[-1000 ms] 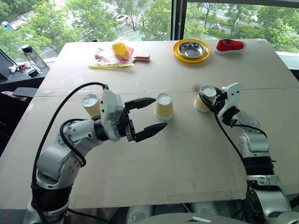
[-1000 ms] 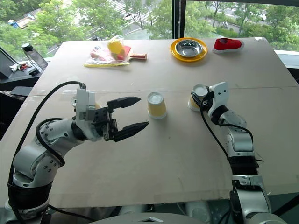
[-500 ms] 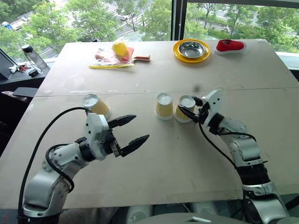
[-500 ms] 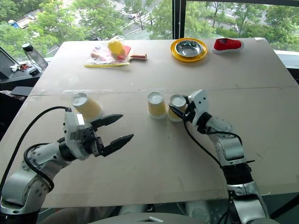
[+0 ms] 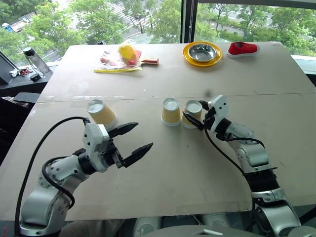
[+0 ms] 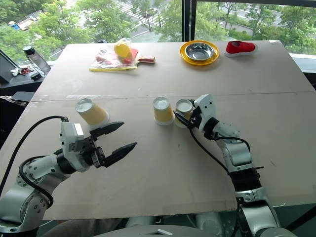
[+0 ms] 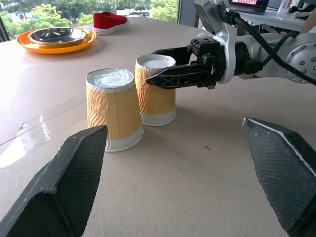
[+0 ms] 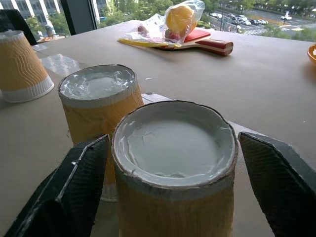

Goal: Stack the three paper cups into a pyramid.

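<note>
Tan board table (image 5: 163, 163) before windows (image 5: 148, 19), trees outside.

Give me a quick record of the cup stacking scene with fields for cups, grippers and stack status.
middle cups: two paper cups upside down, side by side on the table
third cup: paper cup upside down, apart, towards the robot's left
right gripper: open, fingers on either side of the right-hand middle cup
left gripper: open, holding nothing
pyramid: base pair placed, no top cup yet

Upper-floor test room or lab, plywood tabletop (image 5: 163, 79), big windows (image 5: 148, 19) over treetops and street
</note>
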Available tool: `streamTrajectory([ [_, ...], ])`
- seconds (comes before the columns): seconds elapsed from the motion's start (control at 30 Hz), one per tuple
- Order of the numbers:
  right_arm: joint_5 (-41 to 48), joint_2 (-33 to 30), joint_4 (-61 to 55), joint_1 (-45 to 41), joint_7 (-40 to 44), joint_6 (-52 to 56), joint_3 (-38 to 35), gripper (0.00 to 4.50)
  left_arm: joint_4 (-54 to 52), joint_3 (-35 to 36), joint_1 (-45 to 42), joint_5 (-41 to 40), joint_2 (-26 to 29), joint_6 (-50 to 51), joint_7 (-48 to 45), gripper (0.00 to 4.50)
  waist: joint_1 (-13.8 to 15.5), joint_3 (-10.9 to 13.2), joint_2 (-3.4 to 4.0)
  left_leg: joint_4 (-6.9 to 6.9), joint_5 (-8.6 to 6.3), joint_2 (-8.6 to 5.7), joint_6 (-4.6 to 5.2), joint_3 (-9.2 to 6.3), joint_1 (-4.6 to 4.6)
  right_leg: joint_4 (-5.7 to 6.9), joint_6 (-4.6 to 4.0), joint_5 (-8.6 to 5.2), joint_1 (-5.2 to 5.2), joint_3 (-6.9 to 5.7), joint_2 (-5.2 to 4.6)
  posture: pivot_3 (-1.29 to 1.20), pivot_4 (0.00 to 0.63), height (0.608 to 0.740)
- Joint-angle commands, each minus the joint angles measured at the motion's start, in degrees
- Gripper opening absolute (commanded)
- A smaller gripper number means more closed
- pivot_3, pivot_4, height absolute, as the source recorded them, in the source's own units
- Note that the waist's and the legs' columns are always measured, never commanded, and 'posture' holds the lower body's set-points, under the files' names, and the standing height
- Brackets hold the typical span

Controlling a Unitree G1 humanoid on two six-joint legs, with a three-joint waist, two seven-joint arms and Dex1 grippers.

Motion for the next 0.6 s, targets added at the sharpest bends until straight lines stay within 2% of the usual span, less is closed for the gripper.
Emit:
streamTrajectory([
  [0.03,2.64,-0.95,-2.66,-0.12,1.98,0.86,-1.81,4.49,-1.87,1.74,1.14,1.05,-0.59,-0.64,2.83,4.5,0.0,0.0,0.0,0.0,0.0,0.0,0.0,0.01,0.0,0.0,0.0,0.0,0.0,0.01,0.0,0.0,0.15,0.74],
  [0.23,8.53,-8.65,-10.5,4.53,8.85,4.15,-5.36,4.49,-4.61,3.01,6.19,2.76,-6.43,-2.34,11.09,4.5,0.24,0.0,0.0,-0.01,-0.01,0.01,0.01,-0.01,-0.1,-0.11,0.0,0.0,0.0,-0.01,-0.08,0.0,0.15,0.74],
  [0.33,14.43,-15.51,-18.38,6.37,13.39,9.95,-7.98,4.49,-2.15,4.19,6.12,11.42,-10.09,-8.7,17.19,4.5,0.45,0.0,0.0,0.0,-0.01,-0.01,0.02,-0.02,-0.1,-0.1,0.0,0.0,0.01,-0.02,-0.09,0.0,0.15,0.74],
  [0.43,21.27,-22.22,-24.66,7.1,17.21,16.06,-11.04,4.49,0.82,7.06,2.75,15.49,-13.41,-11.8,24.21,4.5,0.59,-0.02,-0.03,0.01,-0.01,-0.02,0.02,-0.04,-0.04,-0.07,-0.01,0.01,0.06,-0.02,-0.06,0.0,0.15,0.74],
  [0.6,31.07,-23.71,-27.66,7.98,19.61,17.18,-17.38,4.49,6.41,8.84,-1.51,18.99,-16.12,-12.92,30.52,4.5,0.66,-0.11,-0.17,0.04,-0.01,0.0,0.03,-0.06,0.0,-0.08,-0.01,0.01,0.13,-0.07,0.01,0.0,0.15,0.74],
])
